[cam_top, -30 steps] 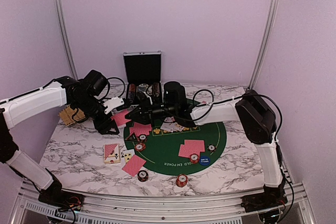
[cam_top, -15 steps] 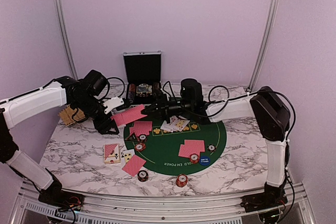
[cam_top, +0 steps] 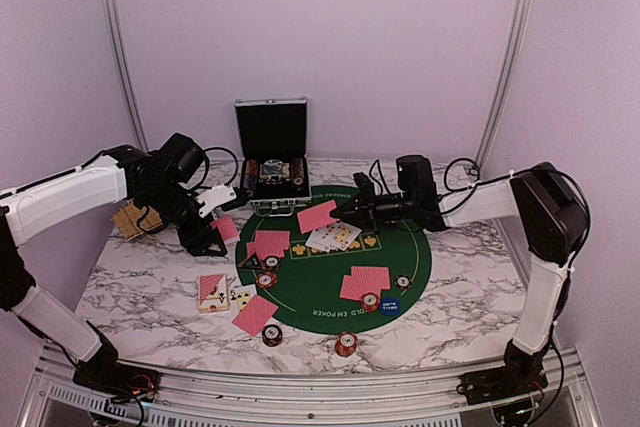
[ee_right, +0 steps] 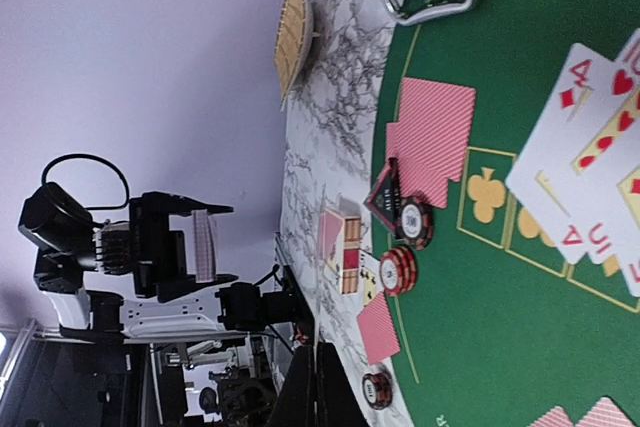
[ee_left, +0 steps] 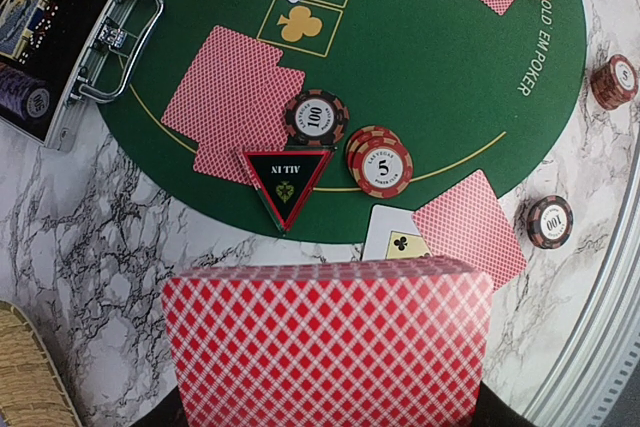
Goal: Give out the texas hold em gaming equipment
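Observation:
My left gripper (cam_top: 222, 230) (ee_left: 328, 397) holds a deck of red-backed playing cards (ee_left: 328, 342), held upright above the marble just left of the green poker mat (cam_top: 330, 297). My right gripper (cam_top: 343, 209) (ee_right: 318, 357) is shut on a single red-backed card (cam_top: 318, 215), held in the air over the mat's far side. That card shows only edge-on in the right wrist view. On the mat lie face-up cards (cam_top: 332, 237), face-down cards (cam_top: 270, 243), striped poker chips (ee_left: 381, 165), a black triangular marker (ee_left: 285, 179) and a blue disc (cam_top: 388, 305).
The open silver-edged case (cam_top: 272, 152) stands at the back behind the mat. A woven tray (cam_top: 130, 219) sits at the far left under the left arm. A card box (cam_top: 212, 292), a loose card (cam_top: 255, 314) and chips (cam_top: 346, 344) lie near the front edge.
My right gripper has drawn back to the right, away from the deck, carrying one red-backed card over the mat. The left arm and the deck have stayed in place.

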Controlling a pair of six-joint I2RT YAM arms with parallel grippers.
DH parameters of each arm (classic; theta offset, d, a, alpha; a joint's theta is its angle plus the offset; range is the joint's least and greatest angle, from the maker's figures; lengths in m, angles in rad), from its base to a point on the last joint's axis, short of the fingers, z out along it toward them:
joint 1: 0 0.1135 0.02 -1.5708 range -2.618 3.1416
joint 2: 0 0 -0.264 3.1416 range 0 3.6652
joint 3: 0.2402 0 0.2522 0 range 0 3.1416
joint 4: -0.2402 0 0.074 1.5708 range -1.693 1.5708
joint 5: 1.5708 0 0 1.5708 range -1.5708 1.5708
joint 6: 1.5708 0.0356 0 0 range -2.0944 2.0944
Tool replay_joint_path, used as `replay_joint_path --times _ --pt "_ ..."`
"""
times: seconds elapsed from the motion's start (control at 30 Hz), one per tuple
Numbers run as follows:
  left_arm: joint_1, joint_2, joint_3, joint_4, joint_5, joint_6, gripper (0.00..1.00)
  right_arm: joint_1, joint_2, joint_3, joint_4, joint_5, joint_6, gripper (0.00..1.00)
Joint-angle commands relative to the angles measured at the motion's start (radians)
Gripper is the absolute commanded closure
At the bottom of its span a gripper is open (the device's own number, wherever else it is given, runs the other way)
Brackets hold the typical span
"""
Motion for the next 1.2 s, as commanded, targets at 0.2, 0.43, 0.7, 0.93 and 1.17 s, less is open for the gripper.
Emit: replay_joint_path --times 0.2,0.43,0.7,0.93,1.17 --pt "0.001 -0.015 0.002 -0.006 0.013 -0.007 1.0 -0.094 0.069 -0.03 -0.242 0.078 -0.27 1.0" --pt "0.001 -0.019 -0.002 -0.006 0.011 -0.006 1.0 -0.113 0.141 0.109 -0.465 0.188 -0.434 1.0" --pt "0.001 -0.022 -0.004 -0.006 0.01 -0.006 1.0 -0.122 0.192 0.205 -0.583 0.265 -0.517 1.0" --pt "0.001 -0.02 -0.008 -0.006 0.014 -0.006 1.0 -0.123 0.186 0.23 -0.685 0.326 -0.589 1.0" --pt "0.001 -0.02 -0.005 -0.006 0.018 -0.008 1.0 -0.123 0.184 0.259 -0.742 0.375 -0.617 0.88"
